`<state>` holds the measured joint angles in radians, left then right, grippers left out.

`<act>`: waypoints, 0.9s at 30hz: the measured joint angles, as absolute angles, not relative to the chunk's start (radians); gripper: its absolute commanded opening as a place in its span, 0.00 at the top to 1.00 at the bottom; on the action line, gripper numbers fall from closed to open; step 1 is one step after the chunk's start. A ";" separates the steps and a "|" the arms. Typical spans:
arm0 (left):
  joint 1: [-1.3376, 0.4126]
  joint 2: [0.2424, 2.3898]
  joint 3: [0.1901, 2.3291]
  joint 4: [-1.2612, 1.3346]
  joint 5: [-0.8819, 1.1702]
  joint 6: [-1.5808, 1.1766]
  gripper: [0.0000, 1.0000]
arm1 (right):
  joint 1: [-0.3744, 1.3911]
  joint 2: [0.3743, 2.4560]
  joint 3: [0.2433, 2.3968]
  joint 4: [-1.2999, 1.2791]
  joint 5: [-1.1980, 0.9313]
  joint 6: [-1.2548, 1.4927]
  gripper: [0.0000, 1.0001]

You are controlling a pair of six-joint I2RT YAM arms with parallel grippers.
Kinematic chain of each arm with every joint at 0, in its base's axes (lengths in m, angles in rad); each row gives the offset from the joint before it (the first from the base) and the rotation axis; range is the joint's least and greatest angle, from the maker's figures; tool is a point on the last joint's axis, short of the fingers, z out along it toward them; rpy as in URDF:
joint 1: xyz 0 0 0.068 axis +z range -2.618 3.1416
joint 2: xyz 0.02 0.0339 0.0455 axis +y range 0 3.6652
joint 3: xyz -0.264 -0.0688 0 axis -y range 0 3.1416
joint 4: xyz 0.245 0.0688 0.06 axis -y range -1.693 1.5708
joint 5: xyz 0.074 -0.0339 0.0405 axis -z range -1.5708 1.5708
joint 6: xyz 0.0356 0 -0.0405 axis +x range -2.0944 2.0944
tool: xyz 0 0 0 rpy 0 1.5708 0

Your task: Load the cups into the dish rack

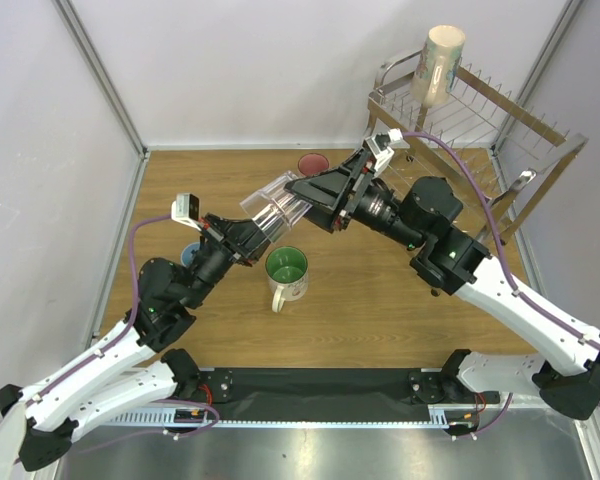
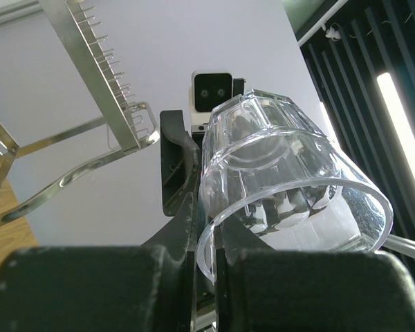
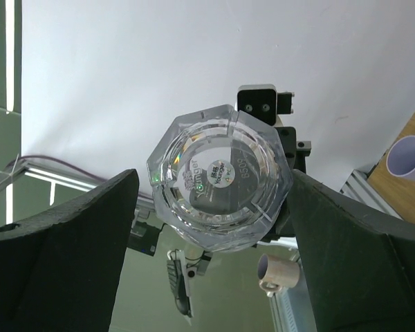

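Note:
The clear glass (image 1: 272,208) hangs in the air over the table's middle, lying on its side between both grippers. My left gripper (image 1: 252,235) is shut on its rim (image 2: 211,228), one finger inside and one outside. My right gripper (image 1: 305,200) is open, its fingers wide on either side of the glass's base (image 3: 220,181) without touching it. The beige mug (image 1: 438,62) sits upside down on the dish rack (image 1: 480,120) at the far right. The white mug with green inside (image 1: 287,270) stands upright below the glass. The pink mug (image 1: 313,163) and the light-blue tumbler (image 1: 190,255) are partly hidden.
The lavender tumbler (image 3: 407,158) shows on the wooden table at the edge of the right wrist view. A small tan-looking mug (image 3: 280,273) shows below the glass there. The rack's prongs and legs (image 2: 104,90) show in the left wrist view. White walls enclose the table.

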<state>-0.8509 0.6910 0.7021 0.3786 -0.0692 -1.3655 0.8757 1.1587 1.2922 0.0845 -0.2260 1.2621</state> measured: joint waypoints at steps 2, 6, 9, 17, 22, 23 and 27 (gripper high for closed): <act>-0.852 0.691 0.702 0.380 -0.076 -1.367 1.00 | 0.876 1.171 1.304 0.082 -0.226 1.260 0.16; -0.853 0.687 0.698 0.380 -0.088 -1.378 1.00 | 0.875 1.193 1.311 0.083 -0.229 1.256 0.36; -0.853 0.686 0.687 0.383 -0.103 -1.389 1.00 | 0.875 1.205 1.315 0.084 -0.231 1.255 0.68; -0.853 0.669 0.654 0.384 -0.113 -1.418 0.53 | 0.870 1.214 1.317 0.065 -0.247 1.246 1.00; -0.859 0.610 0.615 0.296 -0.112 -1.447 0.04 | 0.855 1.215 1.317 0.015 -0.249 1.202 1.00; -0.859 0.593 0.611 0.260 -0.115 -1.450 0.01 | 0.846 1.215 1.317 0.003 -0.248 1.191 1.00; -0.859 0.509 0.607 0.101 -0.139 -1.447 0.00 | 0.803 1.214 1.337 -0.093 -0.231 1.121 1.00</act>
<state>-0.8593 0.5087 0.6067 0.1005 -0.1390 -1.4467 0.8028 1.2144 1.3369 -0.0933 -0.2314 1.1206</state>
